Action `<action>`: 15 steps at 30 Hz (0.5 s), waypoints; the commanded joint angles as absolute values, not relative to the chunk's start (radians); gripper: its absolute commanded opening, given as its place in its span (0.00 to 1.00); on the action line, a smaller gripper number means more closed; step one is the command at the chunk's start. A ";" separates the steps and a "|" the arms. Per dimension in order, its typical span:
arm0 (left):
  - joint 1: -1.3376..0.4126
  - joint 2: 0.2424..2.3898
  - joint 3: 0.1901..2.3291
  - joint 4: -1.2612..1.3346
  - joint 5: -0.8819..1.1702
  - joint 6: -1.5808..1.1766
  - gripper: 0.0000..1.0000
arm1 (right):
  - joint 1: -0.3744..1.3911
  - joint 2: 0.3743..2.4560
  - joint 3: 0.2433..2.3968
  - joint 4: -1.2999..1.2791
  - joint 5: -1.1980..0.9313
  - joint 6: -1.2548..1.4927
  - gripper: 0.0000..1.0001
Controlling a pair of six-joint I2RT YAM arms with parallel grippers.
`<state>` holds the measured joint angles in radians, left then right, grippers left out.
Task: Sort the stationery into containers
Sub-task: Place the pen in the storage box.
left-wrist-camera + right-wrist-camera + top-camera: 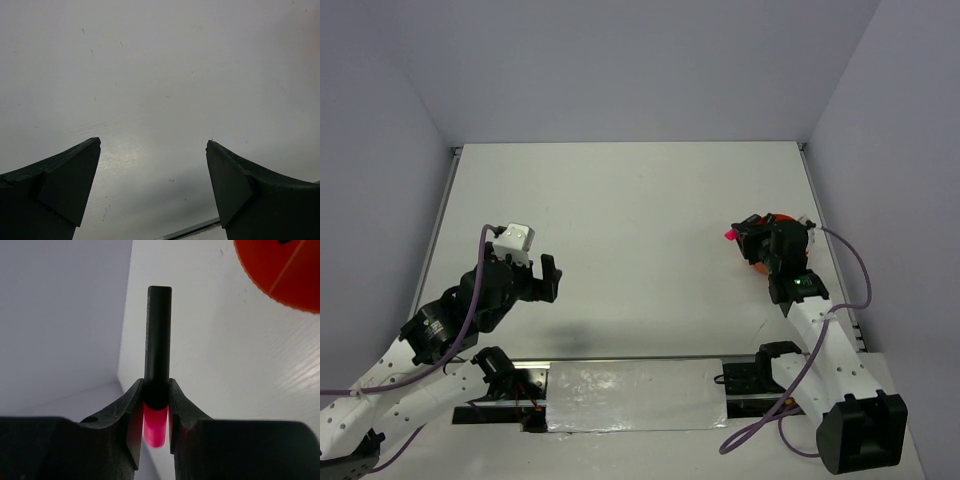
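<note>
The left gripper (152,186) hangs over the left half of the white bench (640,210), well apart from everything else. Its jaws are spread wide with nothing between them; the left wrist view shows only bare bench past the two dark fingers (60,182).

On the right side, the right gripper (156,392) pinches a black highlighter (158,335). Its jaws are pressed against the barrel just where the black body meets the pink cap (155,427). The cap sits back between the fingers and the black body sticks out past the fingertips. In the top view the cap shows as a pink spot at the gripper's left edge.

The orange bowl (285,275) lies on the bench near the right wall, mostly hidden under the right gripper in the top view. In the right wrist view its rim and one divider show, beside the highlighter and not touching it.
</note>
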<state>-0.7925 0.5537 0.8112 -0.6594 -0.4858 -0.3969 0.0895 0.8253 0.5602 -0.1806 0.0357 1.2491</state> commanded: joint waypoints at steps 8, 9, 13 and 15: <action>-0.787 0.564 0.813 -0.626 -0.505 -0.399 0.99 | 0.061 0.813 0.488 -0.091 0.025 1.946 0.00; -0.787 0.568 0.815 -0.627 -0.505 -0.399 0.99 | 0.063 0.836 0.483 -0.048 0.008 1.988 0.00; -0.787 0.569 0.815 -0.630 -0.506 -0.402 0.99 | 0.061 0.879 0.502 0.000 0.005 1.979 0.00; -0.787 0.566 0.815 -0.627 -0.503 -0.400 0.99 | 0.061 0.865 0.509 0.075 0.032 1.921 0.00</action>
